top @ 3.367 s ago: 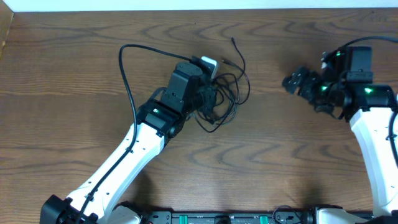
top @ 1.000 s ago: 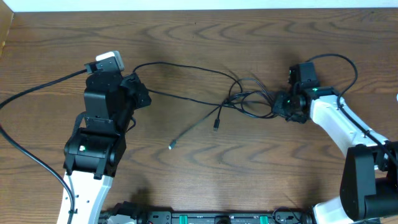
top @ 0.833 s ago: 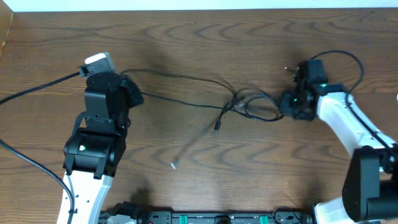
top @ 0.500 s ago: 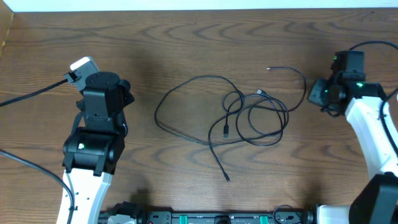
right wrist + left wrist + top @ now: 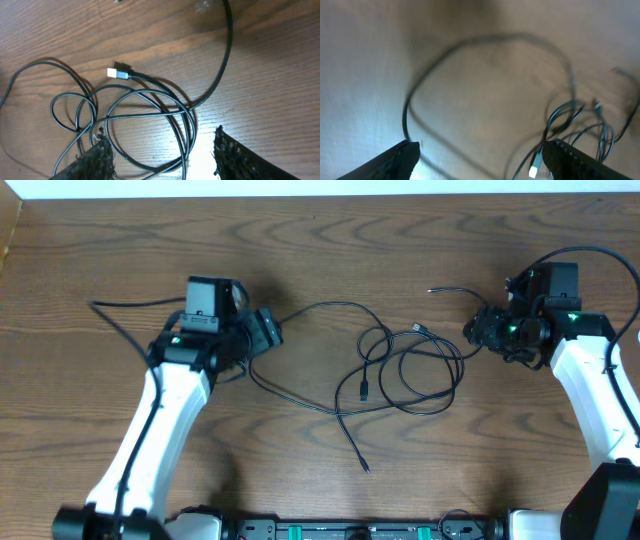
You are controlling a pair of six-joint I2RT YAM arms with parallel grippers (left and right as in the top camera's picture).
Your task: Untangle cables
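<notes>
Both sets of jaws gape empty: the left end effector (image 5: 262,332) sits just left of the cables (image 5: 385,352), loosely looped and crossed on the desk (image 5: 320,260), the right end effector (image 5: 478,330) just right of them, seemingly poised for fresh grips.

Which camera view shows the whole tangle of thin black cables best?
The overhead view: the thin black cables show almost whole, with only parts of the outer bends hidden by the grippers. The left wrist view is blurred and crops them. The right wrist view is sharp but holds only some loops and one silver-tipped plug.
</notes>
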